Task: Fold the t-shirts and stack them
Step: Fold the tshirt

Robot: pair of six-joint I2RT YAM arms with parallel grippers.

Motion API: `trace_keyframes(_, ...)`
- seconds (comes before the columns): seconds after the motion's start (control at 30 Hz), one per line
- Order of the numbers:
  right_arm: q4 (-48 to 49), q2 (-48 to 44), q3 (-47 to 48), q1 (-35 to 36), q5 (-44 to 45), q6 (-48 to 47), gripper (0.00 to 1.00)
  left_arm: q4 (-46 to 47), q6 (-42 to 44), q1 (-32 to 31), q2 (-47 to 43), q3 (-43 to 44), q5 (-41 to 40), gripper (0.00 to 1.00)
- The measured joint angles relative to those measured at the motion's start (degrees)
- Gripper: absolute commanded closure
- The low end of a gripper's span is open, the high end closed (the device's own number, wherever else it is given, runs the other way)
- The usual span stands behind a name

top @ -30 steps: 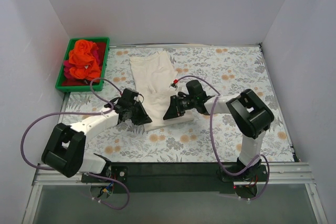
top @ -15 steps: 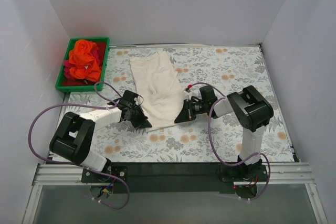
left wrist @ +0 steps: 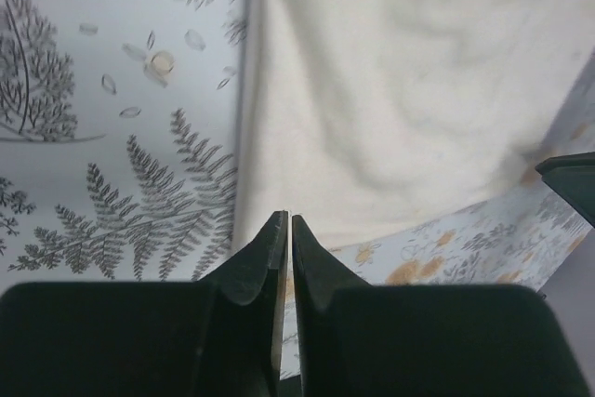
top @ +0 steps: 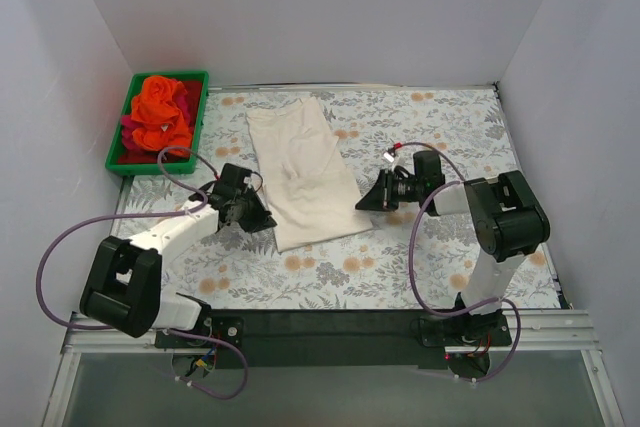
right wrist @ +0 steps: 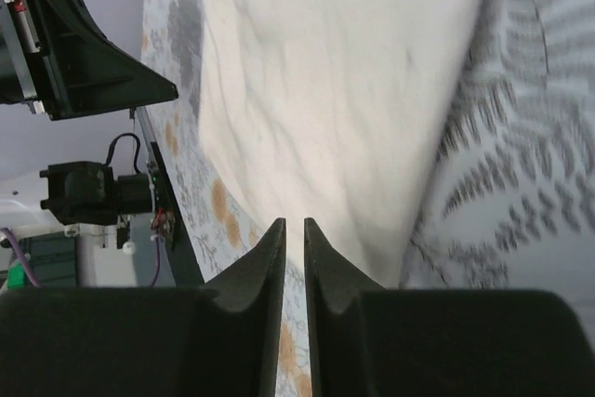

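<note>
A cream t-shirt (top: 305,172) lies folded into a long strip on the floral tablecloth, its near end toward me. My left gripper (top: 267,224) sits low beside the strip's near left edge, jaws together and empty; its wrist view shows the cream t-shirt (left wrist: 390,90) just ahead of the left gripper (left wrist: 286,218). My right gripper (top: 361,204) sits just right of the near right corner, jaws nearly together with nothing between them; the cream t-shirt (right wrist: 353,90) fills the view ahead of the right gripper (right wrist: 295,223). An orange t-shirt (top: 160,112) and a red-magenta one (top: 133,142) lie bunched in the bin.
A green bin (top: 170,74) stands at the far left corner, against the white walls that enclose the table on three sides. The floral tablecloth (top: 450,137) covers the table. Purple cables loop from both arms.
Both grippers have drawn outward off the cream t-shirt's near end, the left one leftward and the right one rightward. The near end now lies flat.
</note>
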Motion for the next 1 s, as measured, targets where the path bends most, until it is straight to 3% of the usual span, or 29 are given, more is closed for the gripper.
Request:
trace_keyframes(0.17, -0.31, 3.1, 14.58, 2.25, 1.18, 2.64, 0.82, 4.17, 1.73, 0.46, 0.42, 6.43, -3.85, 0.93)
trace_keyframes(0.37, 1.31, 13.2, 27.71, 4.35, 2.54, 5.03, 0.82, 10.34, 3.74, 2.4, 12.09, 10.93, -4.15, 0.96)
trace_keyframes(0.5, 0.96, 20.22, 30.71, 4.7, 3.63, 5.68, 0.82, 11.15, 4.07, 3.78, 18.29, 10.95, -3.98, 0.97)
trace_keyframes(0.73, 0.96, 24.39, 31.08, 3.04, 4.87, 6.38, 0.82, 13.46, 3.5, 7.32, 18.43, 10.45, -4.44, 0.96)
trace_keyframes(0.93, -3.61, 20.48, 30.36, 1.36, 9.44, 2.64, 0.8, 13.27, 4.68, 8.39, 17.64, 10.47, -4.0, 0.72)
trace_keyframes(1.0, -7.1, 15.93, 28.7, 1.25, 12.41, 0.11, 0.74, 11.1, 5.38, 7.61, 15.69, 10.47, -5.07, 0.58)
